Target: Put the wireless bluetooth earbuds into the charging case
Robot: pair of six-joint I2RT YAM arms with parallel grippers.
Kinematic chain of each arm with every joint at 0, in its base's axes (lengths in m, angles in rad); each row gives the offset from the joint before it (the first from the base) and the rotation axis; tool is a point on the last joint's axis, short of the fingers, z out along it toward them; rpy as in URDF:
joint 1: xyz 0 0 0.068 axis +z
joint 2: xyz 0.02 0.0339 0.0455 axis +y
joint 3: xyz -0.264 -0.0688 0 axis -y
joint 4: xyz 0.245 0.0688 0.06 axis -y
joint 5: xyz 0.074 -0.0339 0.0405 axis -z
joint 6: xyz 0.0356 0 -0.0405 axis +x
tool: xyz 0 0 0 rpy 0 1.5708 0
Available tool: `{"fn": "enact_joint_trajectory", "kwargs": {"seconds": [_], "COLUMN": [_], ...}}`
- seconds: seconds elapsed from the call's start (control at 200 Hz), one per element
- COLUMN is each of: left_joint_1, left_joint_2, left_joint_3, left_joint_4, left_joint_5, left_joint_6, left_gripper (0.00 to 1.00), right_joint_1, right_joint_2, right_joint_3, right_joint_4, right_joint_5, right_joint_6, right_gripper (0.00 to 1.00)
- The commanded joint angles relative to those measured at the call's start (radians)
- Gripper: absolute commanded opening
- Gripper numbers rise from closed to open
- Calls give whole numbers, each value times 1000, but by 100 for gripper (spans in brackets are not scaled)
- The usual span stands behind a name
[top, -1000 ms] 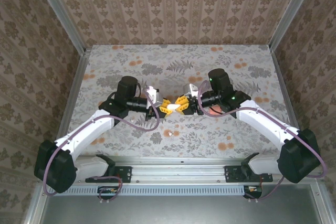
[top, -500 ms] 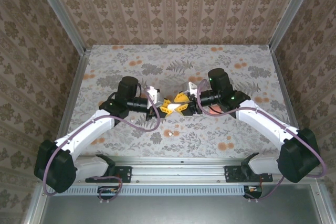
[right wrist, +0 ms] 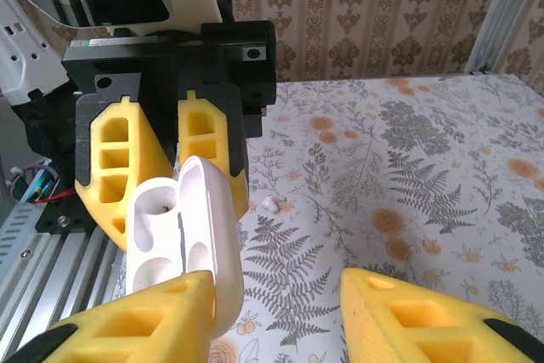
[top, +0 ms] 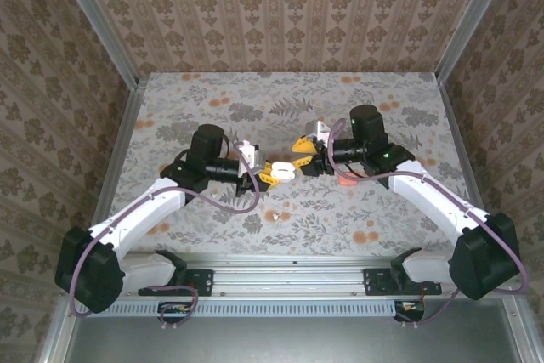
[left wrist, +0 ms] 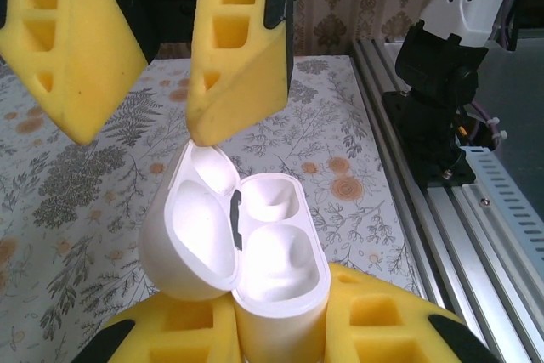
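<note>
Left end effector (left wrist: 276, 333) clamps the white charging case (left wrist: 272, 244); right end effector (right wrist: 276, 316) parted. Earbud (top: 274, 216) on the tabletop near the case looks slick; pinch its sides.

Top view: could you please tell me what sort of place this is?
Probably a robot test booth: patterned panels wall in a floral table, and arms are bolted to an aluminium rail.

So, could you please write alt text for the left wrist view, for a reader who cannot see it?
An open white charging case stands clamped in the left gripper, between its yellow fingers, lid tilted back. The right gripper hangs open just above it, over a floral tablecloth.
</note>
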State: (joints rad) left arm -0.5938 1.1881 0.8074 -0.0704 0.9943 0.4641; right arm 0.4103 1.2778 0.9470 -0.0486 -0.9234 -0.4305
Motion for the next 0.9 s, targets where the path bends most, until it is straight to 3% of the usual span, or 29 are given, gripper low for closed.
{"fn": "enact_joint_trajectory", "kwargs": {"seconds": [0.0, 0.2, 0.39, 0.775, 0.895], "left_joint_1": [6, 71, 169, 288, 321], "left_joint_2": [-32, -33, -37, -106, -126], "left_joint_3": [0, -38, -76, -80, -85], "left_joint_4": [36, 110, 205, 76, 39], "left_joint_5": [32, -40, -117, -388, -406], "left_joint_6": [-19, -135, -292, -450, -484], "left_gripper": [9, 9, 9, 9, 9], "right_joint_1": [-6, -1, 44, 182, 206], "right_joint_2": [-30, -67, -53, 1, 23], "right_joint_3": [21, 28, 109, 223, 247], "right_joint_4": [27, 51, -112, -364, -459], "right_joint_5": [46, 137, 303, 526, 533], "right_joint_6": [32, 178, 252, 346, 326], "right_gripper": [43, 47, 49, 54, 56]}}
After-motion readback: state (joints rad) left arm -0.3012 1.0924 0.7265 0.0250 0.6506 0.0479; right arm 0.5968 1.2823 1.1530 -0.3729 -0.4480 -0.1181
